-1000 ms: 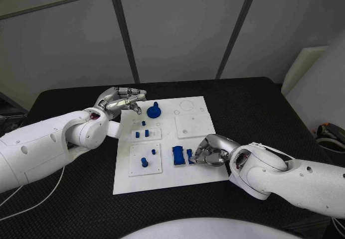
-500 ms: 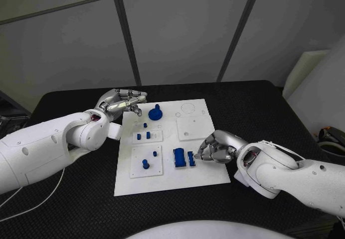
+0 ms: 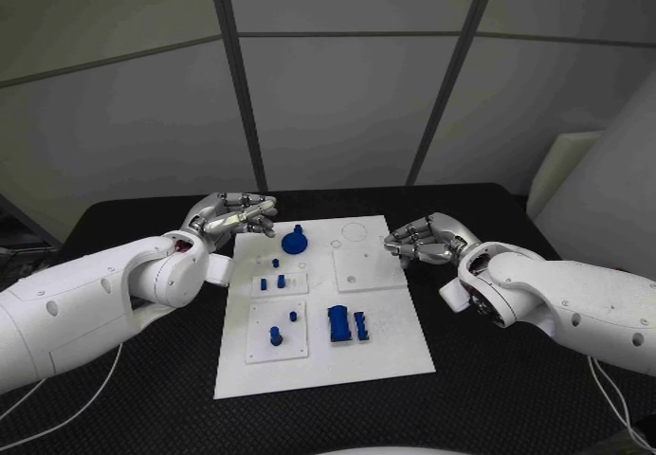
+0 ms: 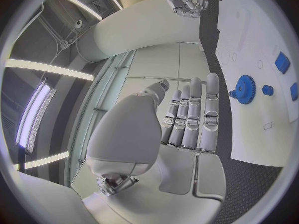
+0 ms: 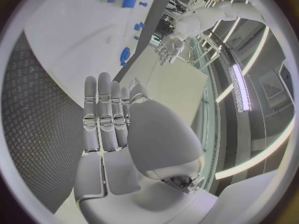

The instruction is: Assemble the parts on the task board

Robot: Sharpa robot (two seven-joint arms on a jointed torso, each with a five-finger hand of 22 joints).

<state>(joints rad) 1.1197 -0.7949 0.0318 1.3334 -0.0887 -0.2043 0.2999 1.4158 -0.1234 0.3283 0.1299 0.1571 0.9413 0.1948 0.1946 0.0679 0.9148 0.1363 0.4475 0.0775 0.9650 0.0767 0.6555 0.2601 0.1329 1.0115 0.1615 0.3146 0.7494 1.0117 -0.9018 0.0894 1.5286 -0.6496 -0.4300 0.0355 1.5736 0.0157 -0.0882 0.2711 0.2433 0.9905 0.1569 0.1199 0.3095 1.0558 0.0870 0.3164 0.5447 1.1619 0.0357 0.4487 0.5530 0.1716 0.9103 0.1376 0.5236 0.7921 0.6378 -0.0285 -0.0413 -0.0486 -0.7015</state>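
Both hands empty: left hand (image 3: pixel 232 212) at board (image 3: pixel 390 336) 11 o'clock, fingers straight, side by side; right hand (image 3: pixel 427 239) at 2 o'clock, fingers straight, side by side. Risk: a careless reach-in could knock the gear (image 3: pixel 294 243) or blocks (image 3: pixel 346 323) off their seats.

Both white arms reach inward, the left hand (image 3: pixel 234 213) at about ten o'clock and the right hand (image 3: pixel 428 238) at about two o'clock, each empty with its fingers stretched out straight, close together.

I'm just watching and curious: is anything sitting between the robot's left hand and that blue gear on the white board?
Nothing visible does. The left hand hangs at the task board's far left corner, and the blue gear stands just beside it, with only bare white board between them. The other blue parts lie nearer the robot, out of that path.
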